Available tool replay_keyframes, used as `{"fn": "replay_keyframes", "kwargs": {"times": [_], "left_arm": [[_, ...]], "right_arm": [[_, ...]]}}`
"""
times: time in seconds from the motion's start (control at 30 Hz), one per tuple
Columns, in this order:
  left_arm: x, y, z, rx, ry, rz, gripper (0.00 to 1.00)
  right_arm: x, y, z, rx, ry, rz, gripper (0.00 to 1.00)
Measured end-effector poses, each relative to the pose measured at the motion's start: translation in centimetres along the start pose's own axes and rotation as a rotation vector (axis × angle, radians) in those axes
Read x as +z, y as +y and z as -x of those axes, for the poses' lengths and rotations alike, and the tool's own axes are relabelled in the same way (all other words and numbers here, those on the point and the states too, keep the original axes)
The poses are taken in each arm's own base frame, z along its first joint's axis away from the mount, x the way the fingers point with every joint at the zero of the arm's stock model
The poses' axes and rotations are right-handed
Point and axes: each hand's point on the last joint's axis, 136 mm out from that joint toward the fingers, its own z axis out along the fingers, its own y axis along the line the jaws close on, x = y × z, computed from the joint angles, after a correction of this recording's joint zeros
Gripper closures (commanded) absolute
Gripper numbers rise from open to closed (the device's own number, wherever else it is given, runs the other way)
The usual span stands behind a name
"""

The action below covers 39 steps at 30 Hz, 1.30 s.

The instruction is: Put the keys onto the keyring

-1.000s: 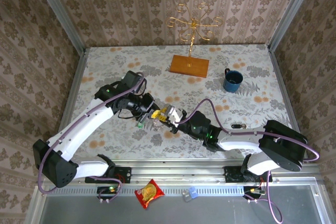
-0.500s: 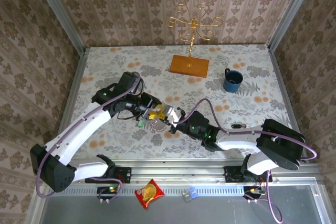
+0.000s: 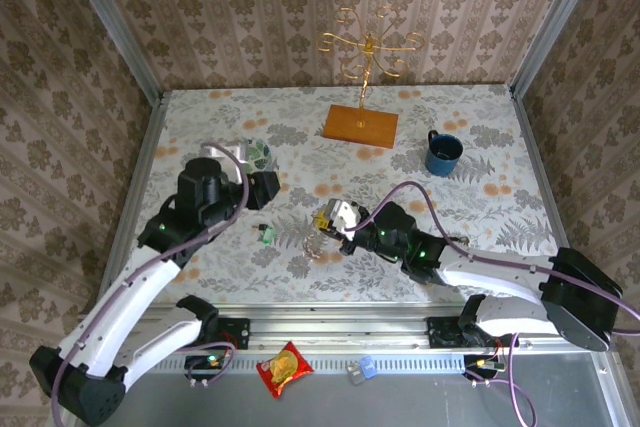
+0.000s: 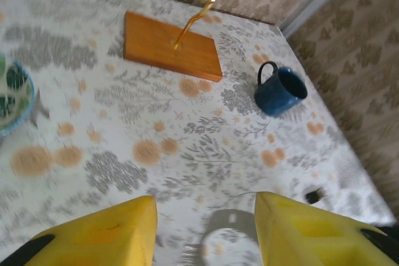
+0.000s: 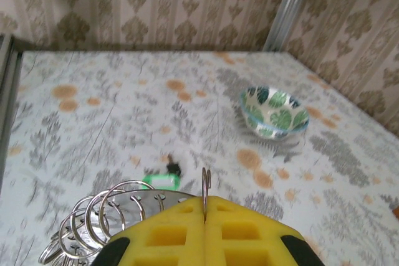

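1. The right gripper [image 5: 206, 209] is pressing its yellow fingers together on a thin metal ring that is standing upright between them.
2. That ring belongs to the keyring [image 5: 106, 216], whose bunch of silvery loops is hanging just left of the gripper in the right wrist view.
3. From above, the keyring [image 3: 318, 244] is sitting near the middle of the surface [image 3: 480, 197], at the tip of the right gripper and towards the near edge.
4. The green key [image 3: 266, 235] is lying flat on the surface just left of the keyring, apart from both grippers.
5. I cannot tell a yellowish key from the yellow finger pads.
6. The left gripper [image 4: 206, 219] is hanging above the surface with its fingers spread apart and nothing between them.
7. In the left wrist view a blurred grey ring shape is showing below that gap.
8. The patterned bowl [image 5: 274, 113] is sitting at the far left, beyond the green key, partly covered by the left arm in the top view.
9. The blue mug [image 3: 443, 152] is standing at the far right.
10. The gold wire stand [image 3: 368, 47] is rising from its wooden base [image 3: 360, 125] at the far edge.
11. A red snack packet [image 3: 285, 367] is lying on the grey rail in front of the arm bases.
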Motion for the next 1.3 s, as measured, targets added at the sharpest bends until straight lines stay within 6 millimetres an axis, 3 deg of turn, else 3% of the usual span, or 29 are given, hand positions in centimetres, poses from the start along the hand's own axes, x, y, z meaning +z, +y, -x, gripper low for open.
{"fn": "replay_keyframes", "kwargs": {"times": [0.17, 0.3, 0.47, 0.67, 0.87, 1.3], "left_arm": [[0.1, -0.9, -2.0, 0.419, -0.063, -0.115, 0.52], [0.4, -2.4, -5.5, 0.71, -0.055, -0.275, 0.49], [0.5, -4.7, -9.6, 0.91, -0.03, -0.478, 0.5], [0.6, -6.4, -11.9, 1.014, -0.029, -0.62, 0.59], [1.3, -6.6, -13.6, 1.061, 0.011, -0.677, 0.67], [1.4, -7.5, -14.4, 1.064, 0.031, -0.754, 0.78]], "right_arm": [[-0.8, 0.7, -1.3, -0.026, 0.096, 0.073, 1.0], [-1.2, 1.5, -1.7, -0.063, 0.149, 0.135, 1.0], [-1.7, 2.1, -2.1, -0.104, 0.198, 0.186, 1.0], [-2.0, 2.5, -1.3, -0.136, 0.218, 0.23, 1.0], [-1.9, 2.8, -0.9, -0.147, 0.23, 0.266, 1.0], [-1.9, 3.6, -1.8, -0.182, 0.276, 0.309, 1.0]]}}
